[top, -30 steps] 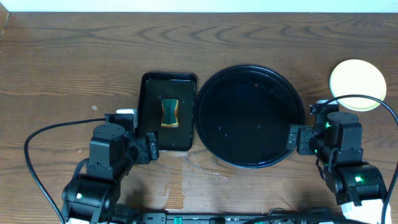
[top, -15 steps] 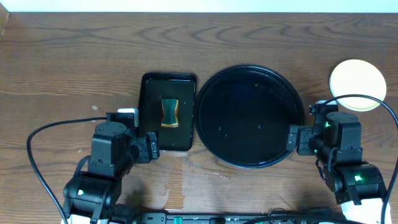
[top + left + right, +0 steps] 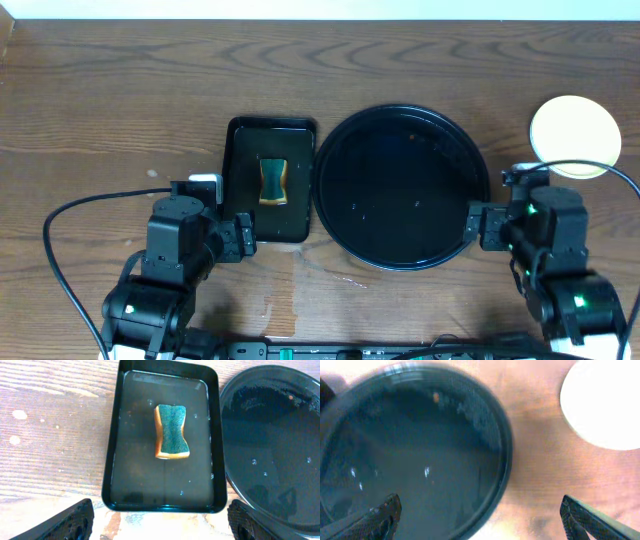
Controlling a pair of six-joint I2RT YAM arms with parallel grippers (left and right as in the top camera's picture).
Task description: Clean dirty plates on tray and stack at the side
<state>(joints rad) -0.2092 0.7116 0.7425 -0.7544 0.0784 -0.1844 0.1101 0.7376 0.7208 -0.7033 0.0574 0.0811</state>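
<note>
The round black tray (image 3: 345, 140) holds no plates, only water drops; it also shows in the left wrist view (image 3: 300, 390) and the blurred right wrist view (image 3: 502, 455). A pale yellow plate (image 3: 575, 137) lies on the table to the tray's right, also in the right wrist view (image 3: 605, 405); any plates under it are hidden. My left gripper (image 3: 240, 238) (image 3: 160, 527) is open and empty, just before the rectangular tray's near edge. My right gripper (image 3: 478, 225) (image 3: 480, 520) is open and empty, over the round tray's right rim.
A smaller rectangular black tray (image 3: 240, 160) (image 3: 112, 460), wet inside, holds a yellow sponge with a green top (image 3: 272, 181) (image 3: 172, 431), left of the round tray. Black cables run from both arms along the table's front.
My right arm has just begun to move; its view is blurred. The left arm, trays and plate have not moved.
</note>
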